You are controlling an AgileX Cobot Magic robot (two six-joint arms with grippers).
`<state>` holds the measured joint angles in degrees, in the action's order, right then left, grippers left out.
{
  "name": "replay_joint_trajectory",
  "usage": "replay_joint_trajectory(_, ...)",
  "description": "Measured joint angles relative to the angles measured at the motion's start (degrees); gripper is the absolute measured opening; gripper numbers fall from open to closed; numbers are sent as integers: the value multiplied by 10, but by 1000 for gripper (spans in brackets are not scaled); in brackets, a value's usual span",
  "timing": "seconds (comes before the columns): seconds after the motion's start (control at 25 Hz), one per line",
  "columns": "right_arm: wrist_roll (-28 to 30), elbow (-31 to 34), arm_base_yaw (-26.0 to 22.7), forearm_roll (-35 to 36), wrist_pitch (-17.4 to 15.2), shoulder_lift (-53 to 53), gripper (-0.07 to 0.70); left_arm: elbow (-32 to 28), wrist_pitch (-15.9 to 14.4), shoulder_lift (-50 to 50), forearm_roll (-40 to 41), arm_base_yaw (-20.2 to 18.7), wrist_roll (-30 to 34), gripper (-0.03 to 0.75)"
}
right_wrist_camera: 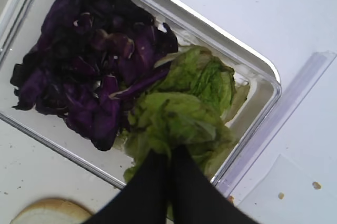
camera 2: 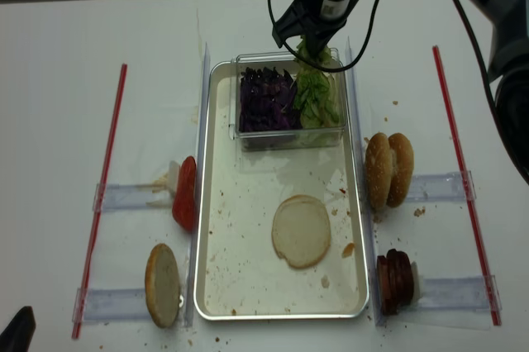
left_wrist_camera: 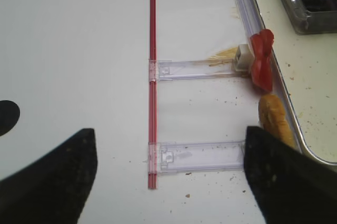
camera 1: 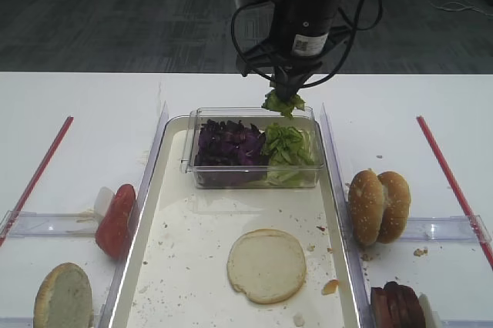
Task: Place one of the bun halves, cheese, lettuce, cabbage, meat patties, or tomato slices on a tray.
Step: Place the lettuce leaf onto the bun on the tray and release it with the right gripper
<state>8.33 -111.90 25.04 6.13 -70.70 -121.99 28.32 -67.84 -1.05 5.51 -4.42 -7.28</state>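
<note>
Exterior high view: we saw the right gripper (camera 1: 286,91) pinching a crinkled green clump of lettuce (camera 1: 283,102) above the clear box's (camera 1: 254,178) far right corner; the box sat on the long tray (camera 1: 166,266), whose long axis ran toward the camera, with a bun half (camera 1: 266,265) lying cut face up

Right wrist view: we saw black fingers (right_wrist_camera: 152,182) clamped together on the lettuce (right_wrist_camera: 174,124), purple cabbage (right_wrist_camera: 89,66) beside it

Left wrist view: the left gripper's (left_wrist_camera: 168,176) jaws stood wide apart, empty, beside tomato slices (left_wrist_camera: 261,61) standing on edge
</note>
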Motion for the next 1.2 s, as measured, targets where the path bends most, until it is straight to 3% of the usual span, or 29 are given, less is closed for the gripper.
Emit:
replay_joint_trajectory(0.36,-10,21,1,-1,0,17,39,0,0,0,0,0,0,562)
replay_joint_trajectory(0.56,-13,164,20,-4,9,90,39,0,0,0,0,0,0,562)
replay_joint_trajectory(0.84,-34,377,54,-1,81,221,39,0,0,0,0,0,0,562)
replay_joint_trajectory(0.96,-41,415,62,-1,97,234,39,0,0,0,0,0,0,562)
replay_joint_trajectory(1.2,-46,426,63,1,110,234,39,0,0,0,0,0,0,562)
